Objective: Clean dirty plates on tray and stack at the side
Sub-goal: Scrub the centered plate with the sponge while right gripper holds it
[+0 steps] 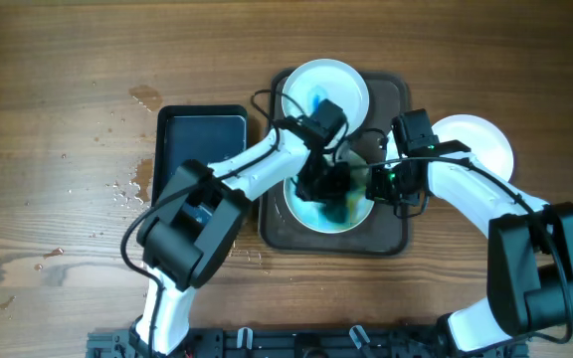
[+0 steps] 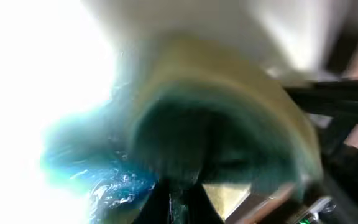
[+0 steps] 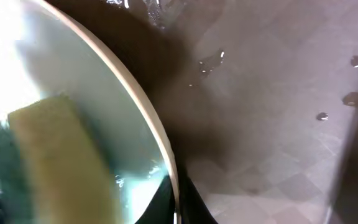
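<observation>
The dark brown tray (image 1: 391, 234) holds two white plates. The far plate (image 1: 341, 85) has a blue smear at its centre. The near plate (image 1: 306, 214) is smeared blue-green and wet. My left gripper (image 1: 328, 182) is shut on a yellow-and-green sponge (image 2: 229, 124) and presses it on the near plate (image 2: 42, 93). My right gripper (image 1: 378, 184) is shut on that plate's right rim (image 3: 160, 143); the sponge also shows in the right wrist view (image 3: 55, 162). A third, plain white plate (image 1: 480, 139) lies on the table right of the tray.
A smaller black tray (image 1: 202, 134) stands left of the brown tray. Water drops lie on the wooden table (image 1: 68, 99) at the left and on the brown tray floor (image 3: 278, 124).
</observation>
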